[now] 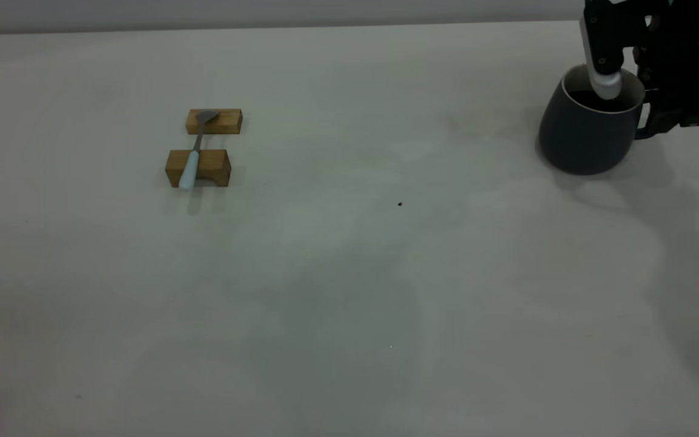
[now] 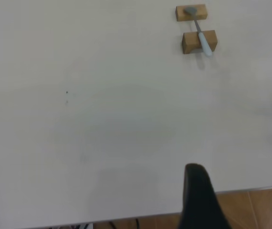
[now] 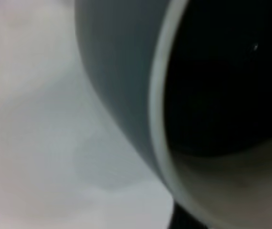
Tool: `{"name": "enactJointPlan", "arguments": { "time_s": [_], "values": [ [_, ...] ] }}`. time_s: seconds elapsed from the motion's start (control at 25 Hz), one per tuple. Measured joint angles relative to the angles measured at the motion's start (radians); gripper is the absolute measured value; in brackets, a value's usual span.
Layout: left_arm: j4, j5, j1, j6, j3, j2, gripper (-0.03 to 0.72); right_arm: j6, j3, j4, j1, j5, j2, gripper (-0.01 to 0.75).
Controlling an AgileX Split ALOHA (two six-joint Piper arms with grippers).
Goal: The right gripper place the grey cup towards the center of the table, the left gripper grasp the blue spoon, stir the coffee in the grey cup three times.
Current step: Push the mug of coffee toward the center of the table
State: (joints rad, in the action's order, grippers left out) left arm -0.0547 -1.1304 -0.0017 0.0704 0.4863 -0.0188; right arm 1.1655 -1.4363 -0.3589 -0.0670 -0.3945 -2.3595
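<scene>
The grey cup stands at the table's far right and leans slightly. Dark coffee shows inside it. My right gripper is closing on the cup's wall by the handle, with the silver-grey finger inside the cup and the black one outside. In the right wrist view the cup and its coffee fill the right part of the picture. The blue spoon lies across two wooden blocks at the left and also shows in the left wrist view. Of the left gripper only one black finger shows, far from the spoon.
The spoon's bowl rests on the far wooden block and its handle on the near block. The off-white table stretches bare between blocks and cup, apart from a small dark speck. The table's edge and a brown floor lie by the left finger.
</scene>
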Motion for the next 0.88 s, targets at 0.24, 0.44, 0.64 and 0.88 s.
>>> {"name": "enactJointPlan", "arguments": {
  "time_s": [0.24, 0.44, 0.64, 0.88],
  "values": [
    [0.000, 0.000, 0.000, 0.000, 0.000, 0.000, 0.519, 0.000, 0.000, 0.003, -0.025, -0.014, 0.000, 0.303],
    [0.000, 0.000, 0.000, 0.000, 0.000, 0.000, 0.519, -0.002, -0.004, 0.034, -0.058, -0.039, 0.000, 0.195],
    [-0.001, 0.000, 0.000, 0.000, 0.000, 0.000, 0.519, -0.046, -0.010, 0.099, -0.081, -0.067, 0.000, 0.187],
    [-0.001, 0.000, 0.000, 0.000, 0.000, 0.000, 0.519, -0.151, -0.010, 0.151, -0.150, -0.093, 0.002, 0.186]
  ]
}}
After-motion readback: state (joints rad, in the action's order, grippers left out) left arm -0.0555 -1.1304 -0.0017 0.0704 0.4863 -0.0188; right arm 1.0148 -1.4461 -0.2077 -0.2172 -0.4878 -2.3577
